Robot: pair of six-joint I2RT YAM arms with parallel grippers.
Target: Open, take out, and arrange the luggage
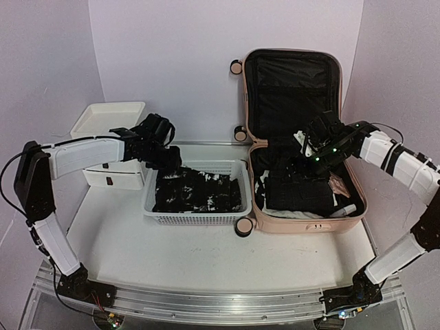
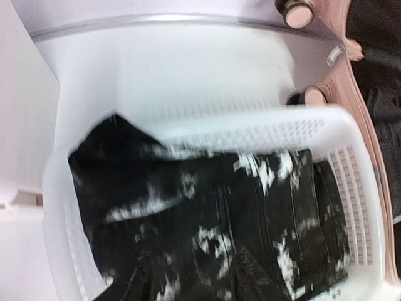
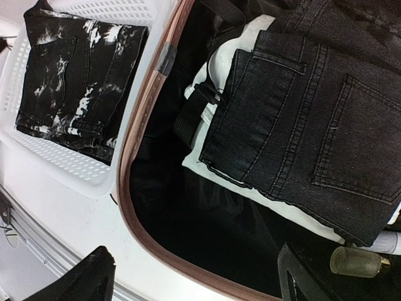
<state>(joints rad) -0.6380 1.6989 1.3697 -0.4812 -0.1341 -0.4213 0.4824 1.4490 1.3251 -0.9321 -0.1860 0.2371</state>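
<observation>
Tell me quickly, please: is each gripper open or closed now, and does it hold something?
Left gripper: partly open, holding nothing.
Right gripper: open, holding nothing.

Left arm [image 1: 82, 155] and right arm [image 1: 399, 161] had white shells, black joints, thin black cables [image 1: 5, 180]; green lights [image 1: 323, 155] dotted the right gripper [image 1: 302, 163].

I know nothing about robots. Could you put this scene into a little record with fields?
Luggage: pale pink suitcase, lid raised
Inside it: folded dark jeans on a white garment
Mesh basket: left of the luggage, holding black-and-white splattered jeans
Drawer unit: white, far left
Left end effector: over the basket's left end, partly open
Right end effector: over the luggage, open, empty
</observation>
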